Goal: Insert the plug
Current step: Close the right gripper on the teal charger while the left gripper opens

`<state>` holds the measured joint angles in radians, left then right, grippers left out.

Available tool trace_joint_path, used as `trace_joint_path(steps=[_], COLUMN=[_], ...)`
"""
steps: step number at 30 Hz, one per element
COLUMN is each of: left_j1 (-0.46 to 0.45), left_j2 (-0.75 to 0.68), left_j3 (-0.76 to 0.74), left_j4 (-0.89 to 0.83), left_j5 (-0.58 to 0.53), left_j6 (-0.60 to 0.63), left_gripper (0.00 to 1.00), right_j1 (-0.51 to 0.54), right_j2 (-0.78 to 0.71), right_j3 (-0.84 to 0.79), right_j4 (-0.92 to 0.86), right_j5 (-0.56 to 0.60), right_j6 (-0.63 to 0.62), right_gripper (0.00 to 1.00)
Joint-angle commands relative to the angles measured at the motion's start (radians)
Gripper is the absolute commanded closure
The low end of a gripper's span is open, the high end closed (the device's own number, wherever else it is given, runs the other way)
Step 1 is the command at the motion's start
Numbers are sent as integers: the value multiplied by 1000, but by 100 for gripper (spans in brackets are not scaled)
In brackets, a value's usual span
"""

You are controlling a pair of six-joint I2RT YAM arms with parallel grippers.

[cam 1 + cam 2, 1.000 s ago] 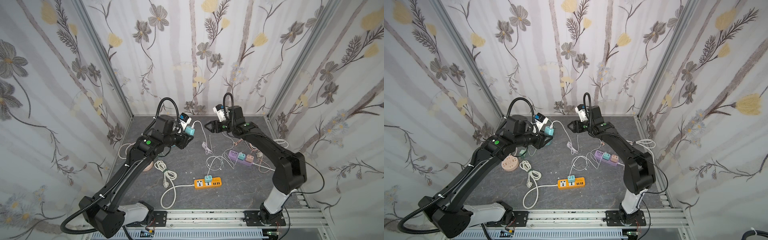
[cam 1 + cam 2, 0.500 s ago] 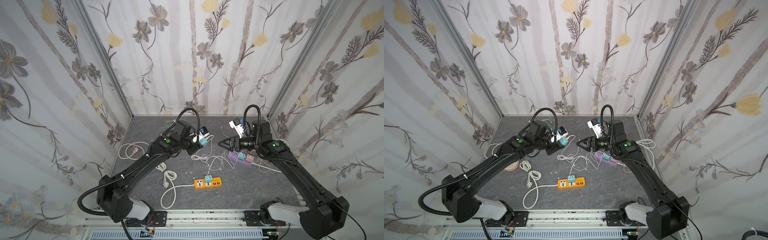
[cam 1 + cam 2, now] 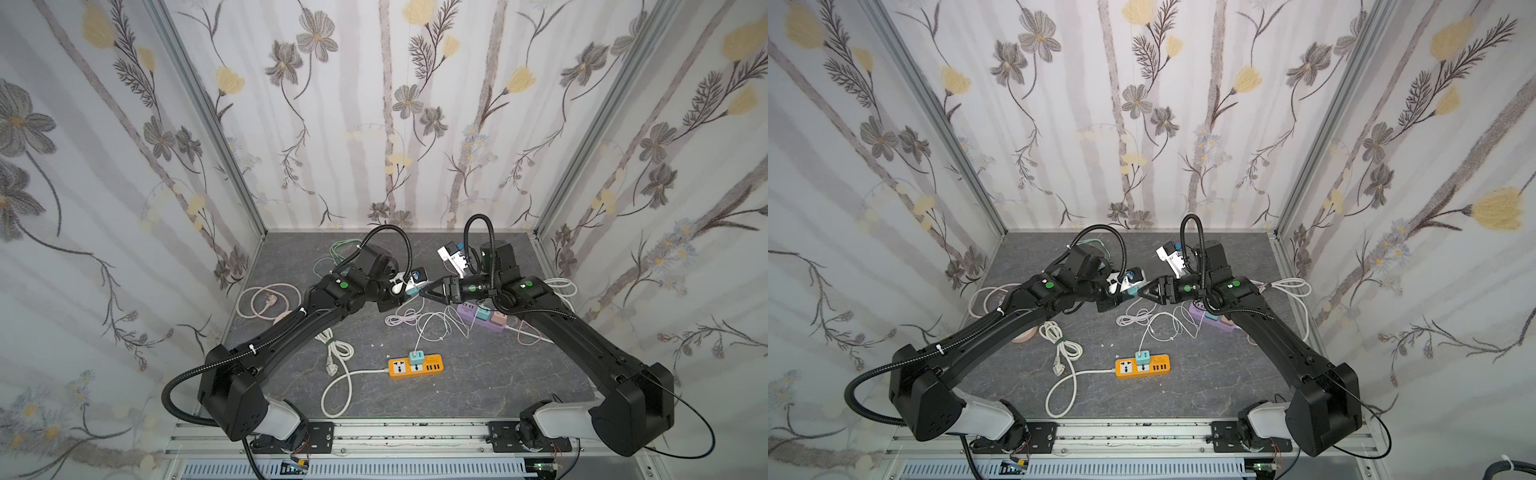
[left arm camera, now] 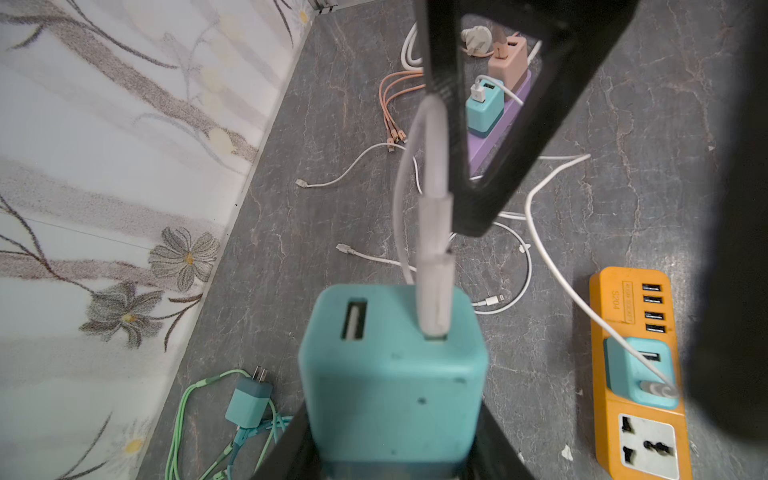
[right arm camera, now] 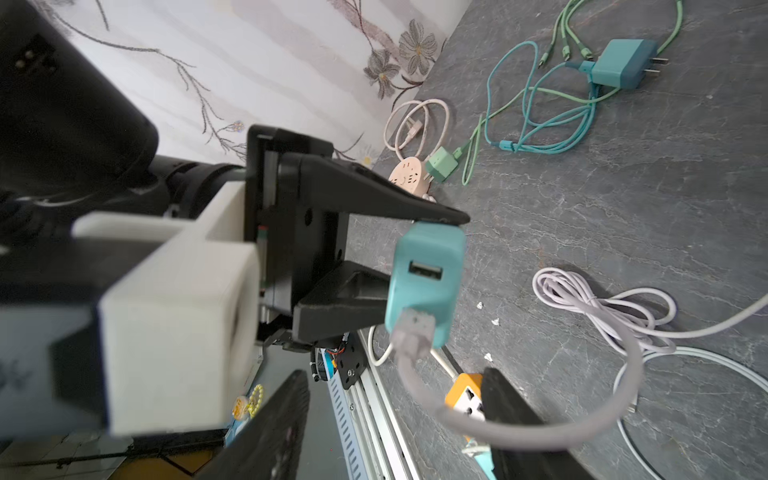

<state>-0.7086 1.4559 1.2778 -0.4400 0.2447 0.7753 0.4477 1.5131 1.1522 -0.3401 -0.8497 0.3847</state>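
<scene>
My left gripper (image 4: 392,436) is shut on a teal USB charger block (image 4: 392,374), held above the grey table (image 3: 478,374). In both top views the block (image 3: 411,291) (image 3: 1130,292) sits mid-table toward the far side. A pale lilac USB plug (image 4: 434,270) sits in one of the block's two ports; the other port is empty. Its cable (image 5: 519,432) loops down to the table. My right gripper (image 5: 397,371) is open, facing the block tip to tip (image 3: 424,291) (image 3: 1142,292). The cable runs between its fingers (image 5: 519,428), against one of them.
An orange power strip (image 3: 415,365) with a teal charger lies at the near middle. A purple strip (image 3: 482,316) with chargers lies under the right arm. White and lilac cables (image 3: 432,328) tangle between them. A coiled white cord (image 3: 336,353), a pink round socket (image 5: 409,176) and green cables (image 5: 540,104) are on the left.
Both arms swung inward and nearer, bringing the two grippers together over the middle. The left gripper kept the teal block. The right jaws narrowed slightly.
</scene>
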Motion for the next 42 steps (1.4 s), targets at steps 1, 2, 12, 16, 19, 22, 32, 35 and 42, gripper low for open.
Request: trace_joint_path(steps=[1, 2, 12, 16, 19, 22, 32, 35, 42], left_j1=[-17, -20, -44, -56, -61, -68, -74, -74, -63], left_j2=[-7, -8, -12, -8, -5, 2, 14, 13, -2], left_j3=[-18, -21, -35, -32, -28, -28, -11, -9, -23], left_j4=[80, 86, 134, 134, 127, 121, 104, 102, 137], left_j5=[-62, -72, -122, -133, -138, -169, -181, -176, -179], left_j6=[76, 83, 133, 137, 142, 161, 153, 143, 83], left_gripper=[83, 83, 85, 85, 85, 85, 85, 84, 67], right_j1=[3, 3, 13, 25, 29, 31, 38, 37, 34], right_j2=[21, 29, 50, 64, 75, 77, 86, 86, 150], right_j3=[26, 33, 44, 48, 53, 53, 69, 90, 187], right_j4=[42, 37, 58, 94, 101, 110, 65, 41, -44], right_j5=[55, 56, 47, 44, 67, 74, 42, 57, 29], right_j6=[16, 16, 13, 20, 19, 21, -30, -73, -167], right_gripper=[35, 35, 43, 45, 49, 55, 77, 85, 97])
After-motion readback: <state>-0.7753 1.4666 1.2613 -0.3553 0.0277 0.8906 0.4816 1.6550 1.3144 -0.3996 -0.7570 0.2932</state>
